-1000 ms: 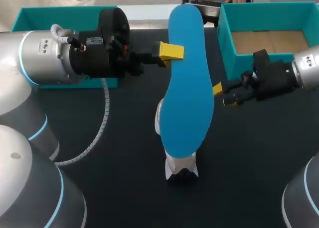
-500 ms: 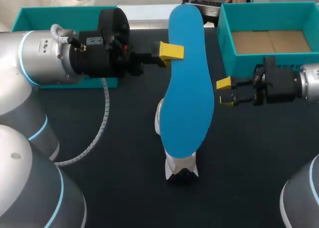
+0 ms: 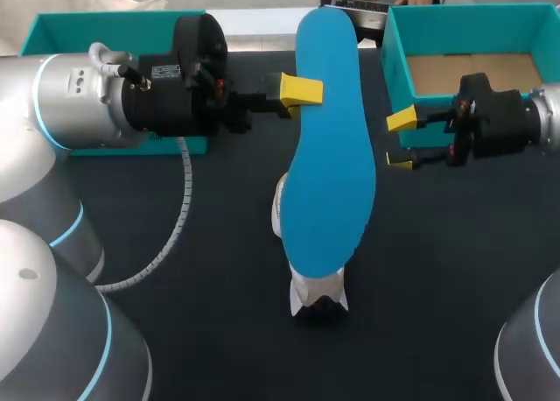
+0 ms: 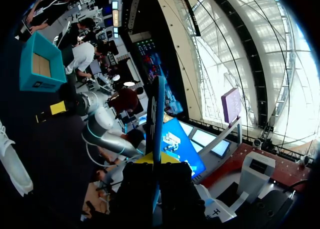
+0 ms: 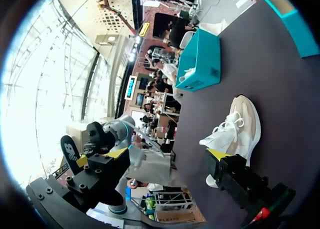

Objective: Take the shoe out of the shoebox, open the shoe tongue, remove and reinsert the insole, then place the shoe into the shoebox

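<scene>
a: insole (image 3: 331, 156) held by which arm?
b: left gripper (image 3: 300, 91) clamps its far end; it hangs lengthwise over the shoe (image 3: 317, 303) on the table (image 3: 219, 270). right gripper (image 3: 402, 141), spread empty, sits near its right edge.

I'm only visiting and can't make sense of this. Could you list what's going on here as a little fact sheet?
left gripper: shut on the long blue foam insole, holding it in the air over the shoe
right gripper: open, empty, beside the insole, in front of the teal cardboard shoebox
shoe: cream and white lace-up sneaker lying on the black table
shoebox: open, no shoe inside
second teal box: far left, behind the left arm
task stage: insole out, not yet reinserted
</scene>
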Robot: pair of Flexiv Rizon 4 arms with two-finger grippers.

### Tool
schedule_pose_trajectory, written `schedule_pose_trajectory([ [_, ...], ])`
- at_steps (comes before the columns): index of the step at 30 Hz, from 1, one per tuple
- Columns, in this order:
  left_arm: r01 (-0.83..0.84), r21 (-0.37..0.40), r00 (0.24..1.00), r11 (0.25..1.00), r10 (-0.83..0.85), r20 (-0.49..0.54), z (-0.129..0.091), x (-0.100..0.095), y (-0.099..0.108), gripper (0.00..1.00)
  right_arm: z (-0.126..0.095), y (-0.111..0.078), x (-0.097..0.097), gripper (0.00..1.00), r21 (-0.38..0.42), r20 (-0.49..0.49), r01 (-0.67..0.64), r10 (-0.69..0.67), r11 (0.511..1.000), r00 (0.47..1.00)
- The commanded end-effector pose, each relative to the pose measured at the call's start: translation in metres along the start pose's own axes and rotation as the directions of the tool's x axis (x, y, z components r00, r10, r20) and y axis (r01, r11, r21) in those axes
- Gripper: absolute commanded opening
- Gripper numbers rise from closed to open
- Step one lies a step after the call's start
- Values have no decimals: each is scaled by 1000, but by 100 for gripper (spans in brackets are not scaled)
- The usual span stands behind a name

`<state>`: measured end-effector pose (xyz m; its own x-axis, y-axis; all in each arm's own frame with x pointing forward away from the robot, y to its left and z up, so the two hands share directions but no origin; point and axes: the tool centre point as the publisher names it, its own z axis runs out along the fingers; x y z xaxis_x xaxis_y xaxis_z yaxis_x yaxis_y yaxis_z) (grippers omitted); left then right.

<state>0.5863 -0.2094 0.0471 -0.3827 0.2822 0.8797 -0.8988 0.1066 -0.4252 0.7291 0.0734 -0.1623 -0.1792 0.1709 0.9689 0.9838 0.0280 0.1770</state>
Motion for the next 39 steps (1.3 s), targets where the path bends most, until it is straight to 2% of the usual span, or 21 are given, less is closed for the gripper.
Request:
schedule_pose_trajectory([
  [1, -1, 2, 1000, 1000, 1, -2, 0, -1, 1, 0, -10, -3, 5, 100, 2, 11, -4, 4, 1000, 1000],
  [10, -1, 2, 1000, 1000, 1, -2, 0, -1, 1, 0, -29, -15, 7, 100, -8, 41, -72, 73, 997, 997],
  [23, -1, 2, 1000, 1000, 1, -2, 0, -1, 1, 0, -31, -16, 6, 100, -20, 44, -77, 78, 997, 996],
  [25, -126, -8, 992, 992, 126, -20, -4, -5, -4, 0, -31, -16, 6, 100, -20, 44, -77, 78, 997, 996],
  [26, -315, -30, 949, 949, 315, 1, -8, -11, -8, 0, -31, -16, 6, 100, -20, 44, -77, 78, 997, 996],
  [28, -452, -48, 892, 891, 451, -21, -11, -15, -12, 0, -31, -16, 6, 100, -20, 44, -77, 78, 997, 996],
  [30, -622, -75, 783, 779, 621, -42, -13, -18, -17, 0, -31, -16, 6, 100, -20, 44, -77, 78, 997, 996],
  [32, -713, -84, 701, 696, 710, -67, -13, -19, -22, 0, -31, -16, 6, 100, -20, 44, -77, 78, 997, 996],
  [34, -782, -126, 621, 611, 780, -78, -12, -22, -24, 0, -31, -16, 6, 100, -20, 44, -77, 78, 997, 996],
  [35, -827, -145, 557, 543, 826, -86, -11, -23, -26, 0, -31, -16, 6, 100, -20, 44, -77, 78, 997, 996],
  [38, -888, -176, 447, 425, 888, -112, -10, -21, -26, 0, -31, -16, 6, 100, -20, 44, -77, 78, 997, 996],
  [39, -895, -171, 434, 412, 893, -121, -10, -21, -26, 0, -31, -16, 6, 100, -20, 44, -77, 78, 997, 996],
])
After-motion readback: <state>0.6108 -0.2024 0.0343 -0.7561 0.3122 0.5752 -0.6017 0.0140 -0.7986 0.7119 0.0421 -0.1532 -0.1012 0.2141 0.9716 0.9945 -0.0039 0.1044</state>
